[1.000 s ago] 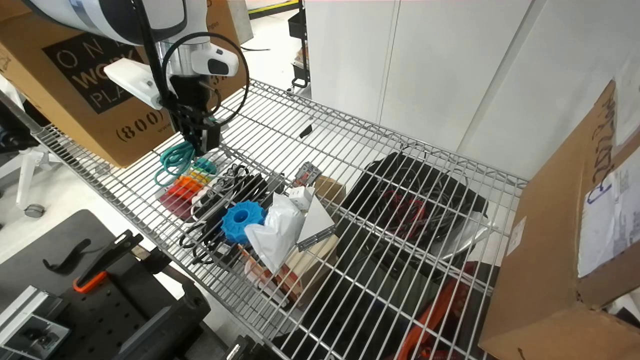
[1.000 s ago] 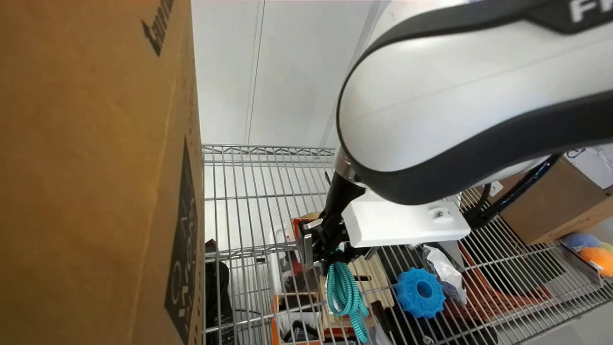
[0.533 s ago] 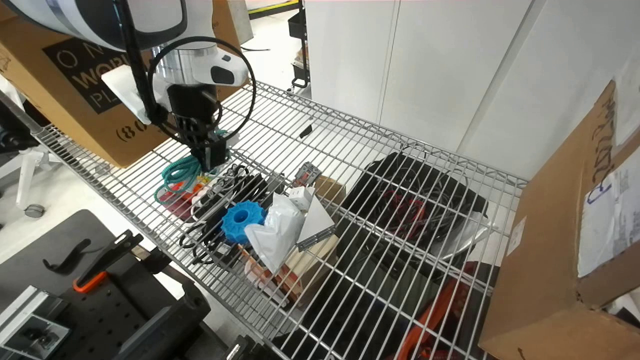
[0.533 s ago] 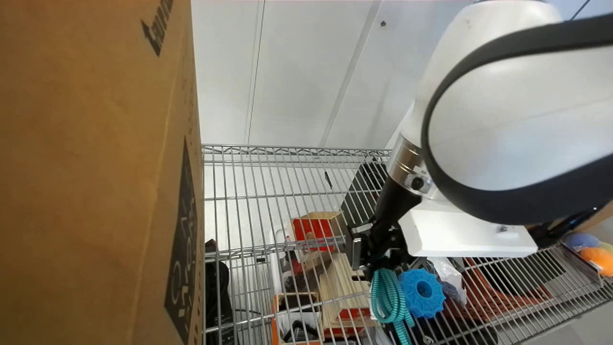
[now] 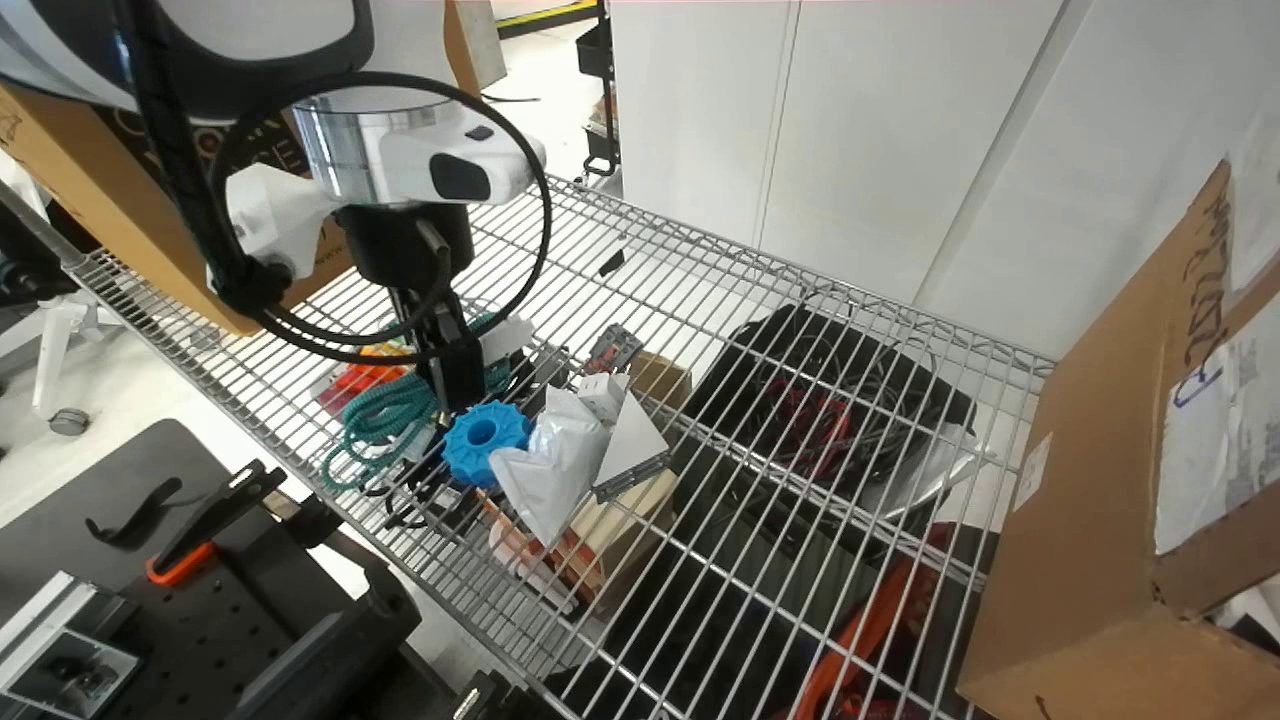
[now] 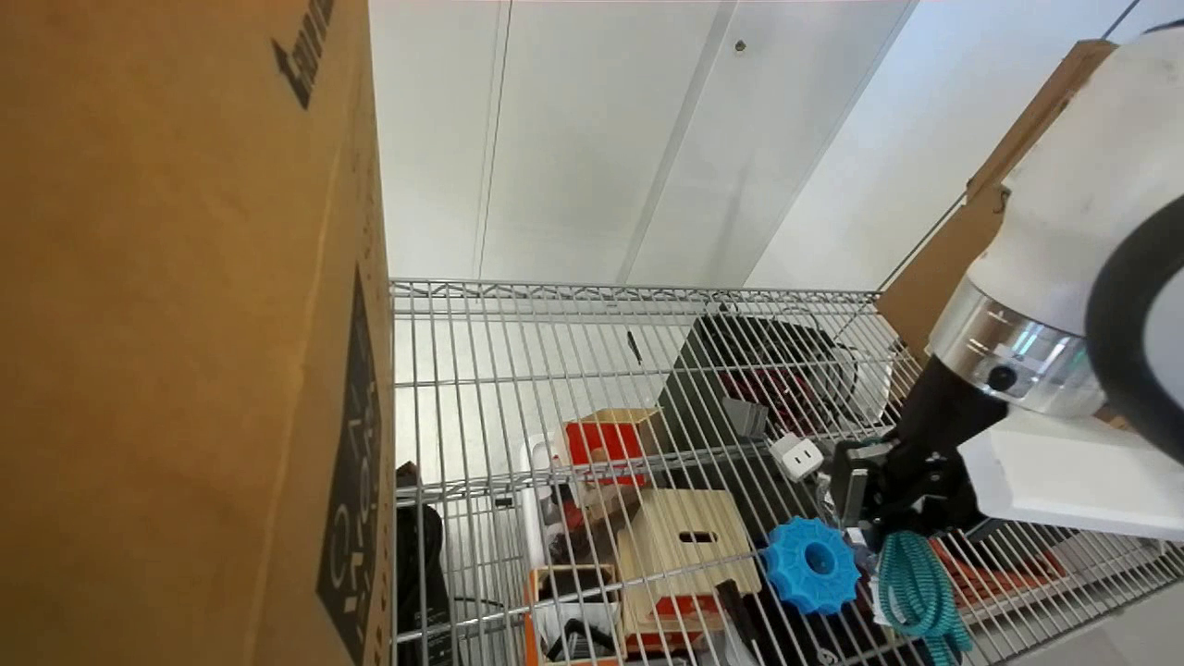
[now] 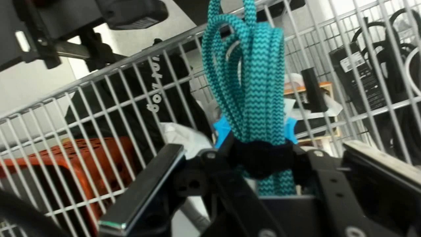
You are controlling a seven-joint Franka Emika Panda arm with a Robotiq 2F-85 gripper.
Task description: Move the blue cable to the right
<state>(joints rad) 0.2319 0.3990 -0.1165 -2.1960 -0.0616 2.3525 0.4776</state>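
Note:
The blue cable is a teal, loosely coiled bundle (image 7: 260, 75) with a black band round its middle in the wrist view. It also shows in both exterior views (image 5: 390, 410) (image 6: 916, 587). My gripper (image 7: 260, 158) is shut on the bundle near the black band, with loops sticking out on one side and a short stretch showing on the other. In both exterior views the gripper (image 5: 458, 385) (image 6: 902, 520) points down over the wire shelf (image 5: 800, 620), with the cable hanging from it. The height of the cable over the wires is hard to judge.
A sky-blue ridged plastic wheel (image 5: 485, 442) (image 6: 811, 566) is close to the gripper, beside a white plastic bag (image 5: 560, 460). Large cardboard boxes stand at both shelf ends (image 5: 1110, 480) (image 6: 185, 324). Bins and cables show under and between the wires, with a white plug (image 6: 797, 455).
My gripper has carried the cable along the shelf, away from the large printed box and past the sky-blue wheel in an exterior view. It stays shut on the cable.

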